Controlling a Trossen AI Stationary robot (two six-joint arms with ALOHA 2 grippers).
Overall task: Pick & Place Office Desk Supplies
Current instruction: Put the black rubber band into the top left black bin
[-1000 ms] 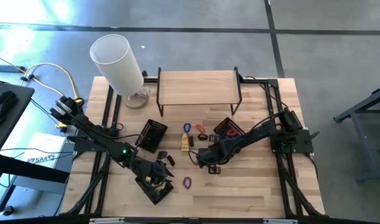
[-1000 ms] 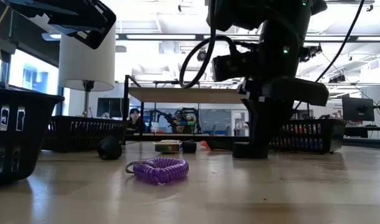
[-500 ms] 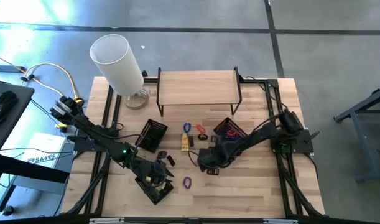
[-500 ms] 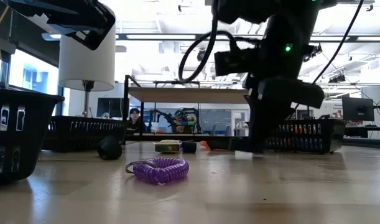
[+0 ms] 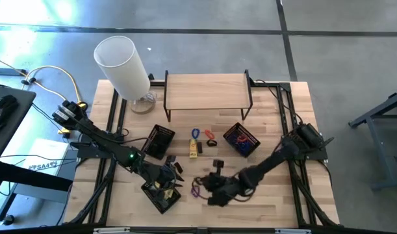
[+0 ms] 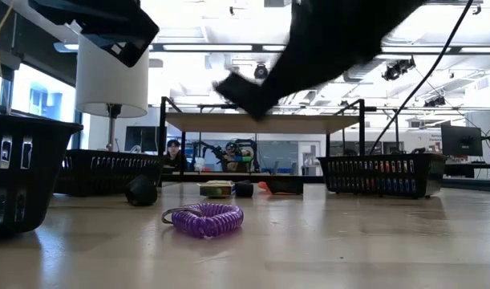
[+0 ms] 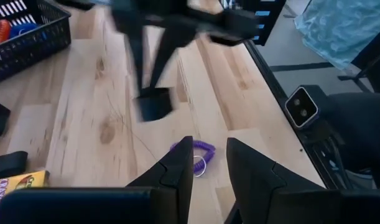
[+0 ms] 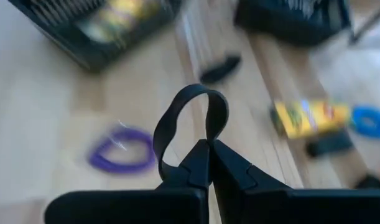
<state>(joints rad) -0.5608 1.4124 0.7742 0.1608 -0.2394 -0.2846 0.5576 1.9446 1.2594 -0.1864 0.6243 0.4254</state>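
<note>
High view: the right gripper [image 5: 214,192] has been swung from beside the right basket [image 5: 241,139] to 6 o'clock, jaws clamped on a black clip [image 8: 191,127], just beside the purple band [image 5: 196,190]; left jaws slightly apart, empty

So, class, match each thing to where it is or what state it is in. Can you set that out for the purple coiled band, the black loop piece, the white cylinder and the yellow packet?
Things:
1. purple coiled band
2. black loop piece
3. white cylinder
4. yellow packet

Places or states:
a. at the back left corner of the table
b. lying flat around mid-table
c. held by the right gripper, fingers shut on it
d. lying free on the bare wood near the table's front

Pairs: 1-d, 2-c, 3-a, 4-b
</note>
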